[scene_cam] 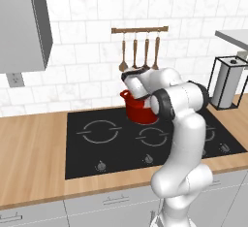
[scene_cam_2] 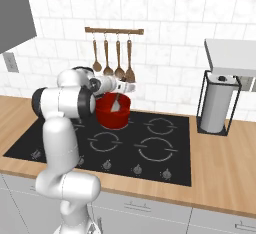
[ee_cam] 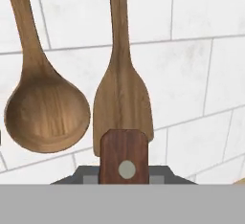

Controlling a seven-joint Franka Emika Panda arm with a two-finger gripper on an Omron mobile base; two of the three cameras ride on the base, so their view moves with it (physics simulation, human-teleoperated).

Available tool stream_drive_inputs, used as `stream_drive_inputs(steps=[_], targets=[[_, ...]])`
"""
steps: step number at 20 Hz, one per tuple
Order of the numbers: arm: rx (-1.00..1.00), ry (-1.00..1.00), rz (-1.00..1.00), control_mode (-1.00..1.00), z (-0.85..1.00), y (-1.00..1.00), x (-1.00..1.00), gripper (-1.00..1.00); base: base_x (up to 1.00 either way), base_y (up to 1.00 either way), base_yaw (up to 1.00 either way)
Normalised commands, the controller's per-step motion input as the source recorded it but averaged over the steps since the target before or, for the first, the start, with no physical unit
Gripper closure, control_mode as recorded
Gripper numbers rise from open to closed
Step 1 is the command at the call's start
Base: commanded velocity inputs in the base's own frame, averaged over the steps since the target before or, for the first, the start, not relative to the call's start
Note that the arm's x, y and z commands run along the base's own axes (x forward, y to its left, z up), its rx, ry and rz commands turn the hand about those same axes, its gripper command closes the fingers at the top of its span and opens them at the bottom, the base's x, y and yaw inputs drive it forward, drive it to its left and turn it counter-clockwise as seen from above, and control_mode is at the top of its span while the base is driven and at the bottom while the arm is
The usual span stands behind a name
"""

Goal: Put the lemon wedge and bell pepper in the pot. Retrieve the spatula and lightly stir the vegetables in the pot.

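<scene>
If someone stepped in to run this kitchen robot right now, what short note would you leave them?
Gripper: jaws shut on the dark-brown handle of the grey-bladed metal spatula, held above the pot.
Round deep-red cooking pot: on the black cooktop's rear middle burner; the blade reaches down inside it.
Small red bell pepper and tiny yellow lemon wedge: I cannot see them; the pot's inside is hidden.
Wooden spoons and turner hang on the wall rail.
Done: spatula retrieved.
Left: confirm the vegetables are in, stir lightly.
</scene>
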Motion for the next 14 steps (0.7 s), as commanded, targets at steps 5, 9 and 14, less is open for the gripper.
stream_drive_inputs(steps=[5,9,14], targets=[[0.06,-0.04,0.00,-1.00,-0.09,0.67,0.22,1.00,0.00,0.00,0.00],[0.01,-0.25,0.00,-1.00,0.00,0.29,0.39,1.00,0.00,0.00,0.00],[-0.05,-0.30,-0.02,-1.00,-0.42,0.02,0.46,1.00,0.00,0.00,0.00]])
